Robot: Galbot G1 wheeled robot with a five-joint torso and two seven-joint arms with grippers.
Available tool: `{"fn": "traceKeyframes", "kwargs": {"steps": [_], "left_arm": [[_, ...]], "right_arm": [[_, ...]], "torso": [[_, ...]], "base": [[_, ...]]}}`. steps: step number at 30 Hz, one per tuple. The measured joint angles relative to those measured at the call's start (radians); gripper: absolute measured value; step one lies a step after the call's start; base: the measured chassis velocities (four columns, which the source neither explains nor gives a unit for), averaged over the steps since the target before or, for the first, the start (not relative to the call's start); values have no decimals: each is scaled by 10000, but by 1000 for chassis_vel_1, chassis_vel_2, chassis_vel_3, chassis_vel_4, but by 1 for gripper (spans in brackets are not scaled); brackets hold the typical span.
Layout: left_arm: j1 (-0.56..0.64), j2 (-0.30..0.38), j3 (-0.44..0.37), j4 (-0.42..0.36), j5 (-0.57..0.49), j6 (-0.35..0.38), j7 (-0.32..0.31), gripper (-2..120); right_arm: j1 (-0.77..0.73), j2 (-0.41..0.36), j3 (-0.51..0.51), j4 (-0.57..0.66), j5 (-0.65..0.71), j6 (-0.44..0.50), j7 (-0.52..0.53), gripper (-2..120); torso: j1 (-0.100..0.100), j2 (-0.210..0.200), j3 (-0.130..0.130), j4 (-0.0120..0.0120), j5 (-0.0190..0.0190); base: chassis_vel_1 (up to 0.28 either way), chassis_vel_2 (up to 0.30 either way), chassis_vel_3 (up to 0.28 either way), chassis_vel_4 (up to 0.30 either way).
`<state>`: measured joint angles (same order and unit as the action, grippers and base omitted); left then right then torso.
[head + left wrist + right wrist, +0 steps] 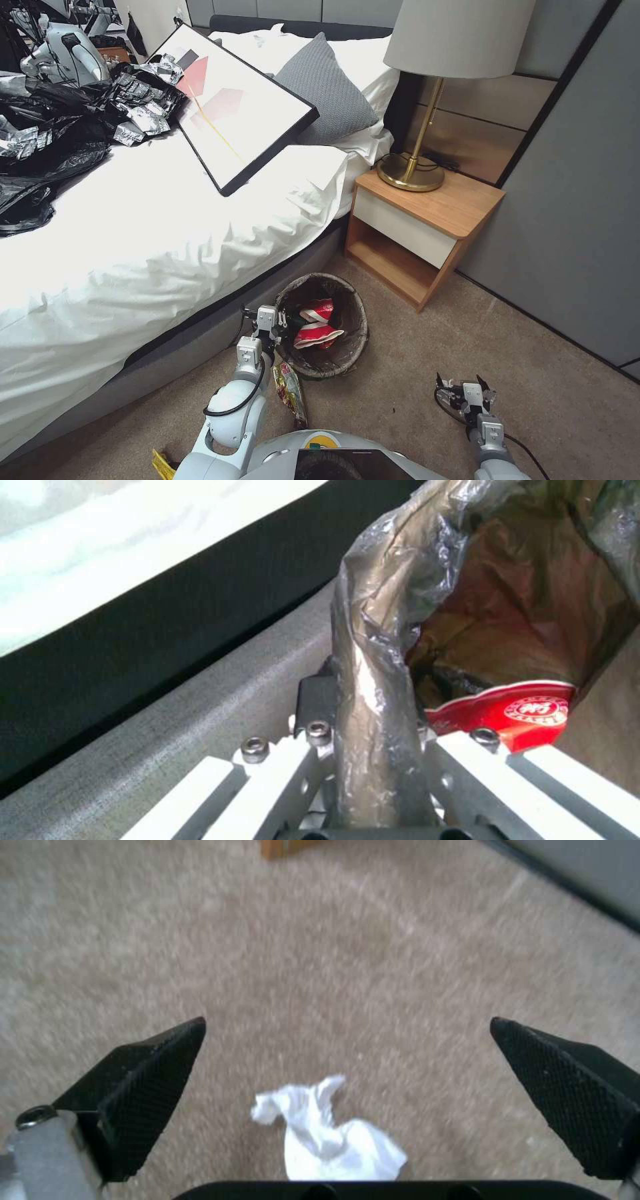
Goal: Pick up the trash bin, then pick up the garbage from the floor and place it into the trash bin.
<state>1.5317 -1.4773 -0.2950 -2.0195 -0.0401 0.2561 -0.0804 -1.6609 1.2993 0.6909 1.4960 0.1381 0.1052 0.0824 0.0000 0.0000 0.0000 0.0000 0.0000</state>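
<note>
Gripping the bag-lined rim of the bin point(325, 327), the left gripper point(273, 322) is seen in the head view at the bin's bed-side edge, the arm reaching forward from the shoulder along the bed point(153, 253). Its fingers are closed on the folded rim, as shown by the left wrist view, where the wrapped rim point(377, 720) runs between the jaws; that view also reveals a brown paper layer inside the bin and one red cup point(523, 712) beside it. Two crushed red-and-white cups point(319, 324) are counted in the bin from the head view. The bin stands on the carpet point(400, 400) between the bed and the nightstand point(420, 227). One wrapper point(291, 393) lies on the carpet just beside the left arm, and a yellow scrap point(162, 465) is visible near the robot's base. The right gripper point(465, 389) is held low over the carpet, well apart from the bin, with its fingers point(143, 1090) spread wide and holding nothing. One white scrap point(327, 1135), lying on the carpet between those fingers, is shown by the right wrist view.
</note>
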Motion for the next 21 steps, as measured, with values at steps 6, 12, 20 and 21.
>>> {"fn": "traceKeyframes", "kwargs": {"steps": [6, 12, 20, 21], "left_arm": [[0, 0, 0, -1, 0, 0, 0, 0], [0, 0, 0, -1, 0, 0, 0, 0], [0, 0, 0, 0, 0, 0, 0, 0], [0, 0, 0, 0, 0, 0, 0, 0]], "right_arm": [[486, -72, -155, -910, 217, 5, -329, 100], [810, -84, -270, -1334, 214, 81, -482, 100], [1342, -176, -319, -2308, 140, 378, -703, 100], [1342, -176, -319, -2308, 140, 378, -703, 100]], "torso": [[0, 0, 1, 0, 1], [0, 0, 1, 0, 0], [0, 0, 1, 1, 0], [0, 0, 1, 1, 0]], "base": [[0, 0, 0, 0], [0, 0, 0, 0], [0, 0, 0, 0], [0, 0, 0, 0]]}}
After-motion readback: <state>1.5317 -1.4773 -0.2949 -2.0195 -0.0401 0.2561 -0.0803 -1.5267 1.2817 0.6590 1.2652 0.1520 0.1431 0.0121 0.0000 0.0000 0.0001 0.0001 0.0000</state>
